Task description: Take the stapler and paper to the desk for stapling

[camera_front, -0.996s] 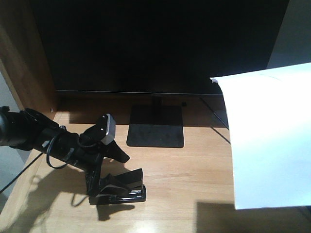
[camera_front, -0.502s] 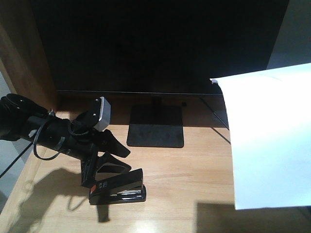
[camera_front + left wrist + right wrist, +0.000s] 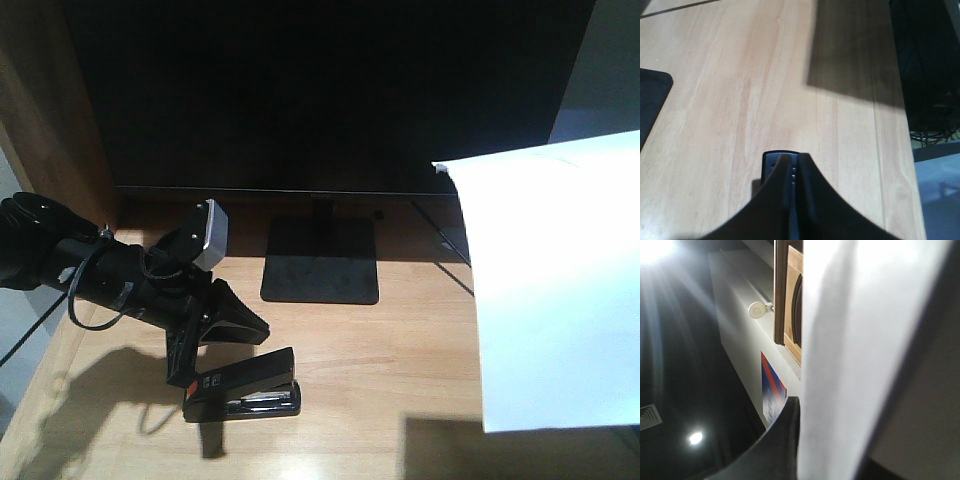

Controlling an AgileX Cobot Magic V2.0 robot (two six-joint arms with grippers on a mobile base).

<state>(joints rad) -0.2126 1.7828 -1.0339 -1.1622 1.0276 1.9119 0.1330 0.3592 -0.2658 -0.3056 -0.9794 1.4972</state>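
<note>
The black stapler [image 3: 243, 390] with its orange-red patch lies flat on the pale wooden desk [image 3: 400, 340], near the front left. My left gripper [image 3: 262, 330] hangs just above and behind it, shut and holding nothing. In the left wrist view the closed gripper [image 3: 792, 156] covers most of the stapler [image 3: 771, 161], whose front end peeks out on the desk [image 3: 740, 75]. The white paper [image 3: 555, 290] hangs in the air at the right. In the right wrist view the paper [image 3: 865, 340] is pinched by my right gripper [image 3: 801, 407]; only one finger [image 3: 785, 440] shows.
A large black monitor [image 3: 320, 90] fills the back, and its flat stand base [image 3: 320, 260] rests on the desk behind the stapler. A wooden side panel [image 3: 50, 120] rises at the left. A thin cable [image 3: 450, 250] runs by the paper's left edge.
My left gripper rose up from the stapler, then closed its fingers. The stapler stays on the desk. The paper has not moved.
</note>
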